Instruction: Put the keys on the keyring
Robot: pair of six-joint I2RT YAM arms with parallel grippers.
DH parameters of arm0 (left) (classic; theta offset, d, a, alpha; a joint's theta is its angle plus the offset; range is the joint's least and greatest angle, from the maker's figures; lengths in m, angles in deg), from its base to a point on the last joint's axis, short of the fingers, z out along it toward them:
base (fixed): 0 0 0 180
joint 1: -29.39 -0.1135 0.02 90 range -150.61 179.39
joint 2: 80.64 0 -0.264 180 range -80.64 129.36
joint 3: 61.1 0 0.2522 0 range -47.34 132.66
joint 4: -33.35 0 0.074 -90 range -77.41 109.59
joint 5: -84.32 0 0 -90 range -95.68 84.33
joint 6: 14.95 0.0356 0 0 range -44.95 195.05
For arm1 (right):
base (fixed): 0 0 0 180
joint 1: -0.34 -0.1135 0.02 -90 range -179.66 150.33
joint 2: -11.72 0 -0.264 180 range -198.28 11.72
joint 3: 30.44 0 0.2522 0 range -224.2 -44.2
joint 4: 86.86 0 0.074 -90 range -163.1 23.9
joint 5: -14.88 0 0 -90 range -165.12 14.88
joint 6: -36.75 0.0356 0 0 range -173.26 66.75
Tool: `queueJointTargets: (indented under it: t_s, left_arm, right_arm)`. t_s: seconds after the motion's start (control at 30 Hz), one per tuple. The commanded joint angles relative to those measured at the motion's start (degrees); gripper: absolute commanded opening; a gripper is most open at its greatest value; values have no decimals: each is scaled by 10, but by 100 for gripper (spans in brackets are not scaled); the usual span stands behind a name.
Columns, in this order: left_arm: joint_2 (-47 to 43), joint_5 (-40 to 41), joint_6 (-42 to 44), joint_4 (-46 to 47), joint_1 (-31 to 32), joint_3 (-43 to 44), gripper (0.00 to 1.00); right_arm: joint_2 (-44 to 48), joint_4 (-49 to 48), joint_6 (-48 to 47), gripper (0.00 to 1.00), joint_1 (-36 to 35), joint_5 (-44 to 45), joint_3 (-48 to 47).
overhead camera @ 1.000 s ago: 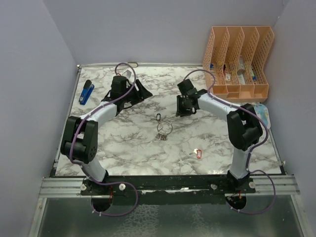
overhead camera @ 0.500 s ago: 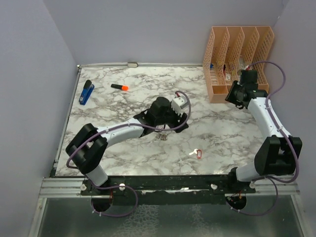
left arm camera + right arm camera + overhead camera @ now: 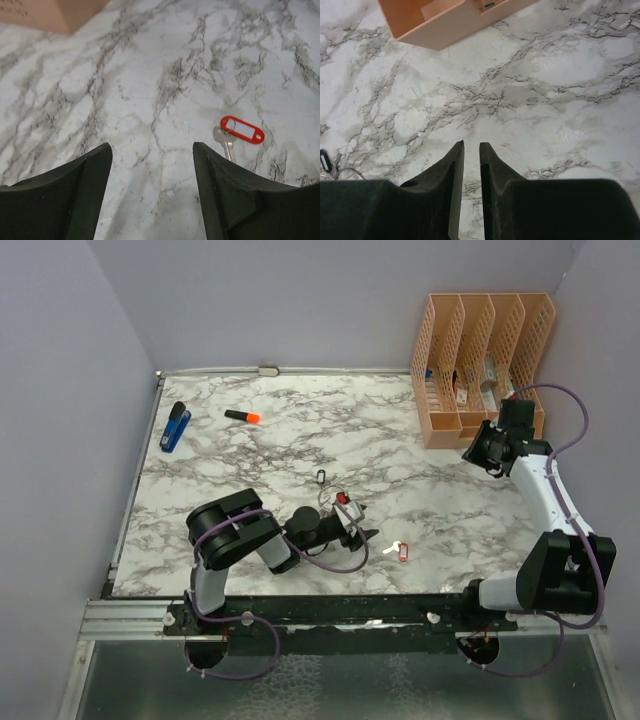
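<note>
Steel wire, thin and springy, the keyring (image 3: 330,496) lies near the middle of the table (image 3: 260,455); it looks light and slippery, best pinched across its rim. Just right of it the left claw (image 3: 150,150) hangs low, spread wide, pinching nothing. Ahead of that claw lies the key with the red tag (image 3: 242,130), flat and light; its plastic tag seems the surest hold. Far right, near the orange file rack (image 3: 485,360), the right claw (image 3: 471,145) stands only a slit apart, empty.
</note>
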Motion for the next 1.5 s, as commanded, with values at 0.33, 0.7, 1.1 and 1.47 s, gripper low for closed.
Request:
queueJointTargets:
  t_s: [0.33, 0.7, 1.1, 1.47]
  left_arm:
    - [124, 59, 127, 275, 88, 27, 67]
    - [145, 44, 147, 275, 121, 60, 66]
    - [179, 26, 183, 275, 136, 96, 61]
    - [189, 19, 184, 275, 136, 126, 58]
  right_arm:
    - [41, -40, -4, 13, 3, -35, 37]
    - [39, -66, -9, 11, 3, -52, 69]
    - [29, -78, -18, 7, 3, -60, 74]
    - [22, -92, -26, 4, 3, -65, 85]
